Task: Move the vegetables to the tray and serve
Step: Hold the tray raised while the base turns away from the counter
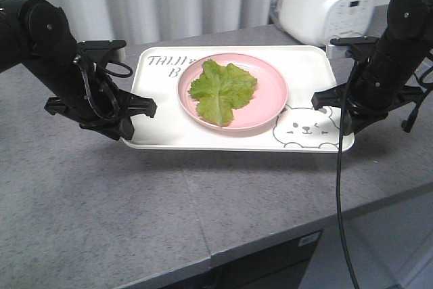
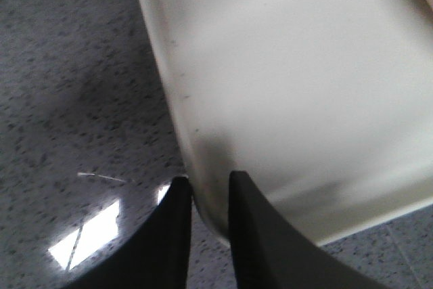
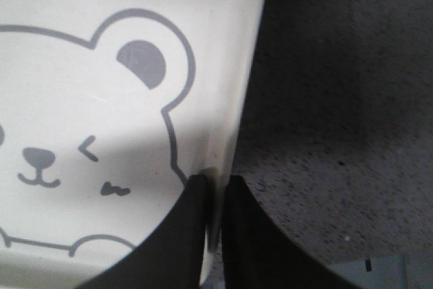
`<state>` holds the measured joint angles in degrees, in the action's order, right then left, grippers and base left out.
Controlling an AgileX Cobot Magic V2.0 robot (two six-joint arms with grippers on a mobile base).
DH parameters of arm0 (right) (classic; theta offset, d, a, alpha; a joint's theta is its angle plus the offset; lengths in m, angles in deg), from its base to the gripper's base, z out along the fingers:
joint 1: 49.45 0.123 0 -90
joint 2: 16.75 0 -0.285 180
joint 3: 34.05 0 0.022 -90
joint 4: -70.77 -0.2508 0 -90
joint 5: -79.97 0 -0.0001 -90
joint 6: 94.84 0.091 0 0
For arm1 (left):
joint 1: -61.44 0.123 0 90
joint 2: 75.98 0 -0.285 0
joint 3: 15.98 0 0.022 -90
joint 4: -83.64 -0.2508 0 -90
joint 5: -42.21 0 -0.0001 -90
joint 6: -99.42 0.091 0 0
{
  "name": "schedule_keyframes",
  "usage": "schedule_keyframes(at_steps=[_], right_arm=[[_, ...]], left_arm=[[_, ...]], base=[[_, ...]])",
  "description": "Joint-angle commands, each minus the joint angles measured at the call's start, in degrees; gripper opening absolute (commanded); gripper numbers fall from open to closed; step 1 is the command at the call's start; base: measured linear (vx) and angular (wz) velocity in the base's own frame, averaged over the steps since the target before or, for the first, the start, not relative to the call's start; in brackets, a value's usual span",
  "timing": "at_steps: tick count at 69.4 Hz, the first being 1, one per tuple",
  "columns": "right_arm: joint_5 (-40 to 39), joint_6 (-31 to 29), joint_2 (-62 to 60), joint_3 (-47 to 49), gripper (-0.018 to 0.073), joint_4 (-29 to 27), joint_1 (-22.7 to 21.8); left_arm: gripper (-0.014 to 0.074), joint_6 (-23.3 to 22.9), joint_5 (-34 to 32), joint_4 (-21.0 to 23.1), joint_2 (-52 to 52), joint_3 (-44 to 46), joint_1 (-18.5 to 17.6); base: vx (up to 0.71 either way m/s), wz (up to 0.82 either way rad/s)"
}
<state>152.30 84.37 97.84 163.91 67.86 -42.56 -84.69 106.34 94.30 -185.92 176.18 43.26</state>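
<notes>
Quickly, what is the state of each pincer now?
Left pincer: closed on the tray rim.
Right pincer: closed on the same tray's opposite rim.

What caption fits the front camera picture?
Left gripper and right gripper clamp the tray; lettuce sits on the pink plate.
</notes>
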Motion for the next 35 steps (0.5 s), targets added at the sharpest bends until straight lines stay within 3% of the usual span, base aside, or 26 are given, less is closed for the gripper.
schedule_keyframes(at_steps=[1, 35], right_arm=[[-0.4, -2.2, -3.2, 1.6, -0.0008, -5.1, 1.0], [-0.4, -2.2, -3.2, 1.6, -0.0008, -5.1, 1.0]], left_arm=[[-0.0008, 1.3, -4.1, 7.5, 3.3, 1.8, -1.5], [-0.0008, 1.3, -4.1, 7.5, 3.3, 1.8, -1.5]], base=[[0.0, -0.36], [-0.01, -0.34]])
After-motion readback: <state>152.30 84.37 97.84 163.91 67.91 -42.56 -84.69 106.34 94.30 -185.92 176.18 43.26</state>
